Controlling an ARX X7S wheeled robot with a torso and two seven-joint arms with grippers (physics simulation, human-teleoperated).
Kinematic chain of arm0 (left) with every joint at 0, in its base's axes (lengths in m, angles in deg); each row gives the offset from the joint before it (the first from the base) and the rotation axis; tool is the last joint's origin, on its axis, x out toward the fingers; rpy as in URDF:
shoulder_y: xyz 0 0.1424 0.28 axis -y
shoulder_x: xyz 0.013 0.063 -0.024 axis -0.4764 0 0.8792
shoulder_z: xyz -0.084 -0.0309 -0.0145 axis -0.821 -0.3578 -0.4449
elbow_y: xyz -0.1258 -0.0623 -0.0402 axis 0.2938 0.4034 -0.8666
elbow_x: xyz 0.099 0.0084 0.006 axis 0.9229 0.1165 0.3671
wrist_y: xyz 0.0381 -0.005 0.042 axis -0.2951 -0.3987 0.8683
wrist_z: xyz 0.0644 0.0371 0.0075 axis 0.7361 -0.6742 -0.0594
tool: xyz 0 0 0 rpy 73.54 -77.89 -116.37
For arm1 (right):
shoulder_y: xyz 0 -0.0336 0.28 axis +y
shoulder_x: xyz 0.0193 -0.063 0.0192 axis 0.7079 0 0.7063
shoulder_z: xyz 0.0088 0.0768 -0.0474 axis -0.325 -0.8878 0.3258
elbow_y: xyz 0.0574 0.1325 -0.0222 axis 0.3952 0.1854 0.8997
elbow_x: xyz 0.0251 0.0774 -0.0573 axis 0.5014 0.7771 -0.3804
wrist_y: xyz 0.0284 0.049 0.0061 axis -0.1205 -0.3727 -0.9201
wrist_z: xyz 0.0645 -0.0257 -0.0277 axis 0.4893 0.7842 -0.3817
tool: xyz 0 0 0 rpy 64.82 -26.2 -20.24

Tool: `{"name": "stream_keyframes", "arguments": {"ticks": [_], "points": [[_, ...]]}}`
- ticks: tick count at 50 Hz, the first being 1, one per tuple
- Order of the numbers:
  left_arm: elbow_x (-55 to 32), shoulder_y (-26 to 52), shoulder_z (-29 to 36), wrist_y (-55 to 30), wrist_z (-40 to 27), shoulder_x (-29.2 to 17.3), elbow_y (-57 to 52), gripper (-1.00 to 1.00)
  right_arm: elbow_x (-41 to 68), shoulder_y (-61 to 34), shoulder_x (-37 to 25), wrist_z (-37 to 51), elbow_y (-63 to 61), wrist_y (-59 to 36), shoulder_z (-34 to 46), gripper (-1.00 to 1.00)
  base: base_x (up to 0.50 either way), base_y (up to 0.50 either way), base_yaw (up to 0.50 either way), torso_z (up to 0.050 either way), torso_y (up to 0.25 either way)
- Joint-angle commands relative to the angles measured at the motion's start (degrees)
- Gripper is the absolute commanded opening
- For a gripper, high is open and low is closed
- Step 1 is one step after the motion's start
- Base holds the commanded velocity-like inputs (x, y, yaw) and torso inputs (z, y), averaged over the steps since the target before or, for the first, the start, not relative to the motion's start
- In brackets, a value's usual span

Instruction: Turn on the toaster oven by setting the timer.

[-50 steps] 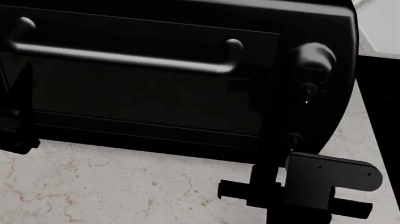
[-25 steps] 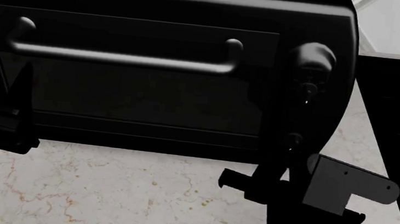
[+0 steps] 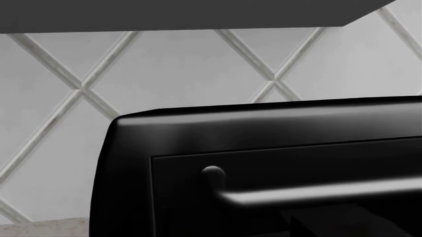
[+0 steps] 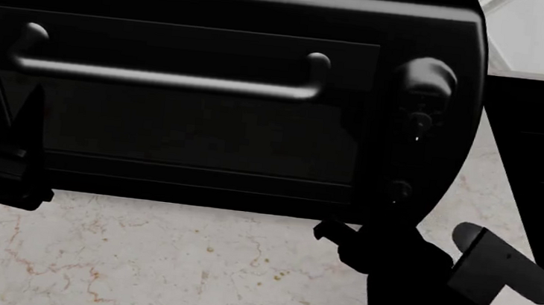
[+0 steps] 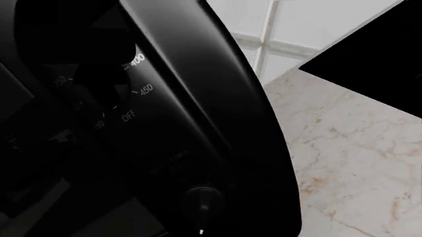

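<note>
The toaster oven point(image 4: 204, 138) is a big black box that fills the upper head view, with a bar handle point(image 4: 169, 77) and a column of knobs: top point(image 4: 427, 77), middle point(image 4: 418, 122), low point(image 4: 400, 189). My right gripper point(image 4: 386, 208) reaches up to the low knob; its dark fingers merge with the oven front, so the grip is unclear. The right wrist view shows a small knob point(image 5: 201, 196) with a white pointer, and a dial marked OFF, 400, 450 point(image 5: 135, 89). My left gripper point(image 4: 30, 110) points up in front of the door's left edge. The left wrist view shows the oven point(image 3: 264, 148) and handle point(image 3: 316, 192).
The oven stands on a pale marble counter point(image 4: 162, 262). A flat black panel point(image 4: 542, 148) lies to the oven's right. A white diamond-tiled wall point(image 3: 178, 69) rises behind, and a dark cabinet underside point(image 3: 165, 12) hangs above.
My right wrist has rolled clockwise at the low knob; its grey plate swung from level to tilted down and right. The left arm and oven have not moved.
</note>
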Motion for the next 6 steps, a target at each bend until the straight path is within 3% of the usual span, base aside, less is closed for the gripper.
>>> {"name": "stream_keyframes", "arguments": {"ticks": [1, 6], "points": [[-0.3, 0.1, 0.0, -0.1, -0.2, -0.2, -0.2, 1.00, -3.8, -3.9, 0.2, 2.6, 2.2, -1.2, -9.0, -1.00, 0.02, 0.00, 0.00, 0.000, 0.000], [-0.4, 0.2, 0.1, -0.2, -0.4, -0.3, -0.2, 1.00, -2.3, -3.9, 0.3, 2.5, 2.7, -1.1, -9.6, -1.00, 0.02, 0.00, 0.01, 0.000, 0.000]]}}
